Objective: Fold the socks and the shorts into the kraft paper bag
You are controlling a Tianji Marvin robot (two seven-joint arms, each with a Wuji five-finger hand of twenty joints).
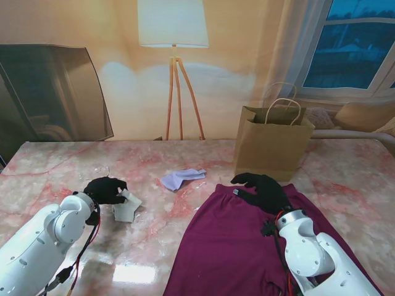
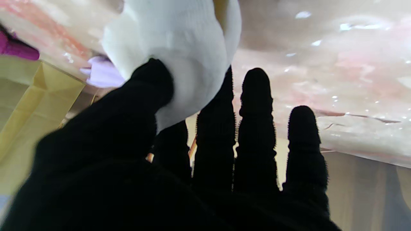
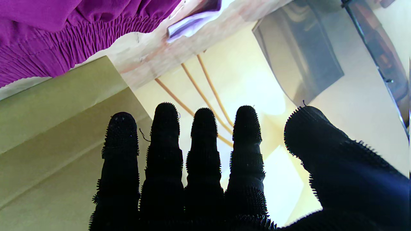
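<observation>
A white sock (image 1: 126,206) hangs from my left hand (image 1: 105,189), pinched between thumb and fingers just above the table's left part; in the left wrist view the white sock (image 2: 179,54) fills the space by the thumb. A lavender sock (image 1: 181,177) lies flat near the table's middle. Purple shorts (image 1: 234,246) are spread out on the right, nearer to me. My right hand (image 1: 264,190) is held open, fingers straight, above the shorts' waistband (image 3: 64,41). The kraft paper bag (image 1: 271,143) stands upright and open just beyond that hand.
The pink marble table (image 1: 55,166) runs to the far wall. A floor lamp (image 1: 174,68) and a dark panel (image 1: 52,92) stand behind it, and a sofa arm (image 1: 364,117) sits at the back right.
</observation>
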